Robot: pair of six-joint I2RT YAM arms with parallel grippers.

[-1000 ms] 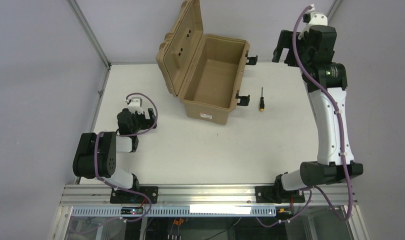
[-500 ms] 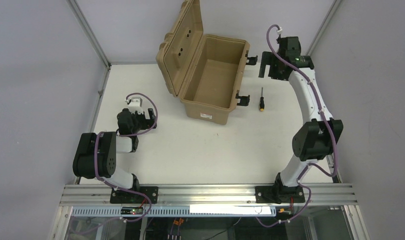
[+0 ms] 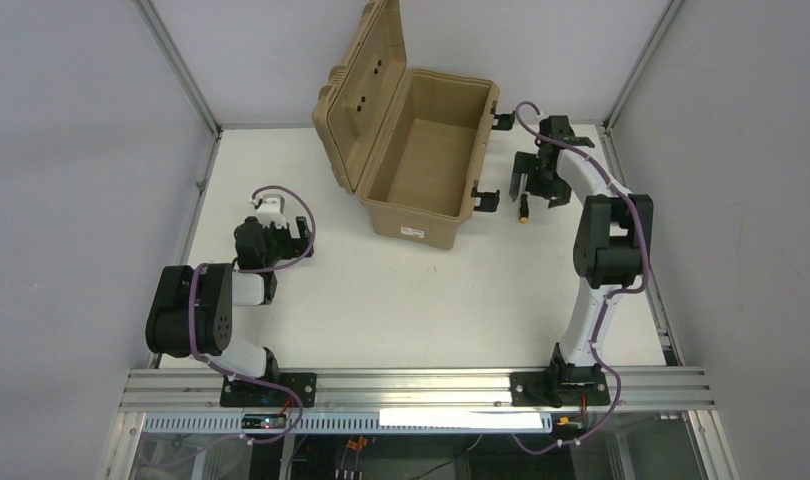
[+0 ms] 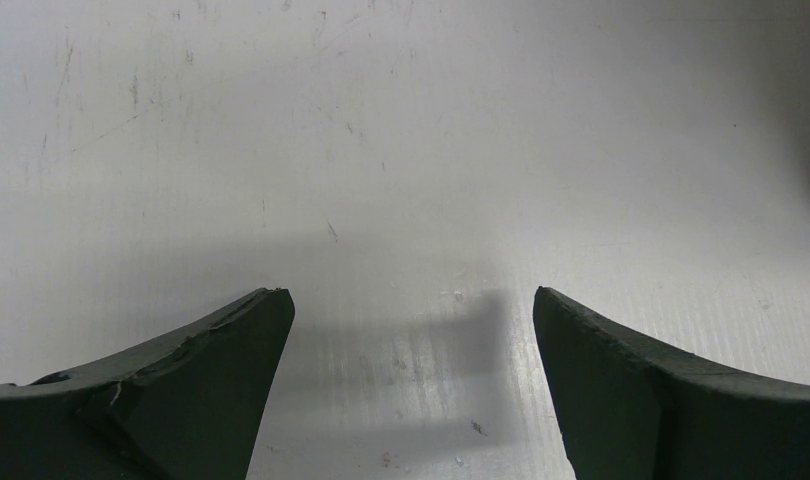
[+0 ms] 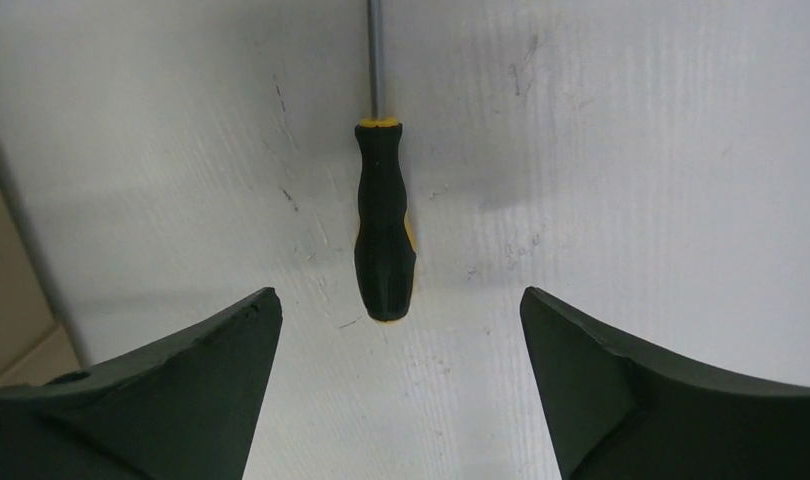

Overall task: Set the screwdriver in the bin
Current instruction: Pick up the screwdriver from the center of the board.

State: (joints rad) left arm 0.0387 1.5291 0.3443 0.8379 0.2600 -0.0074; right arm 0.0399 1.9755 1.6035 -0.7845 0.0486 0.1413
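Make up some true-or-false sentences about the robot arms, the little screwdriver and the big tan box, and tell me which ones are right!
1. The box has its lid open. True.
2. The right end effector is open, with the screwdriver just ahead of it. True.
3. The screwdriver is inside the box. False: it lies on the table, right of the box.
4. The left end effector grips a tool. False: it is open, with only table under it.
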